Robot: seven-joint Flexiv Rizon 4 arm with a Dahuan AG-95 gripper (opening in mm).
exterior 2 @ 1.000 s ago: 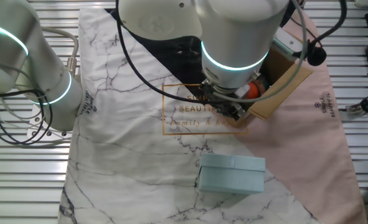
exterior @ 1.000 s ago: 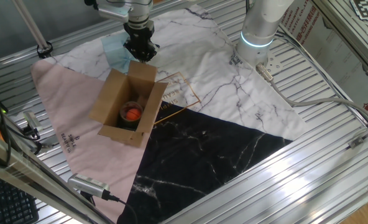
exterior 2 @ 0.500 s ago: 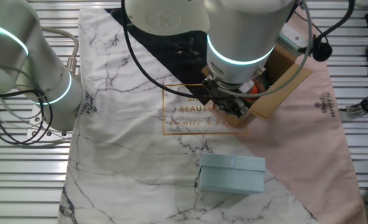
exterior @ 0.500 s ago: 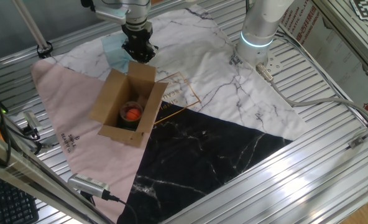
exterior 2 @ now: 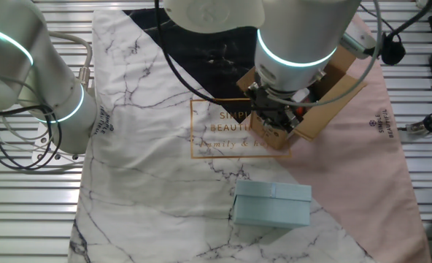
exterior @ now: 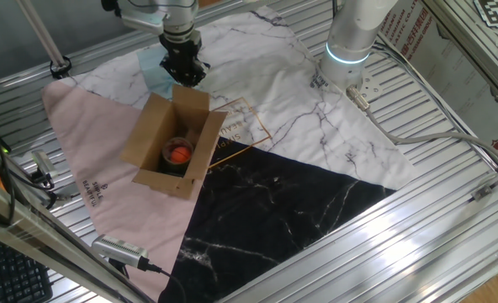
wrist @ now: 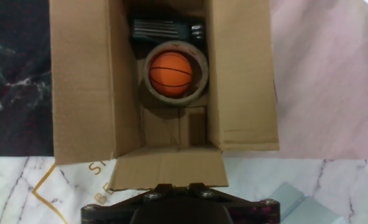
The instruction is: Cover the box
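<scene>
The box (exterior: 172, 143) is a small brown carton that stands open on the cloth, its four flaps spread. It also shows in the other fixed view (exterior 2: 331, 93) and in the hand view (wrist: 240, 81). Inside lie an orange ball (wrist: 170, 71) within a tape roll, and a dark ribbed object. My gripper (exterior: 184, 71) hangs just behind the box's rear flap (exterior: 192, 98), fingers together and holding nothing. In the hand view the gripper (wrist: 178, 188) sits at the free edge of that flap (wrist: 166, 168).
A light blue lidded box (exterior 2: 272, 204) lies on the marbled cloth (exterior 2: 150, 168) beside the carton; it also shows in one fixed view (exterior: 155, 74). The arm's base (exterior: 350, 42) stands at the back. Cables and a tool (exterior: 119, 249) lie by the front left edge.
My gripper has barely moved and still hangs by the box's rear flap. The carton and its flaps have not moved.
</scene>
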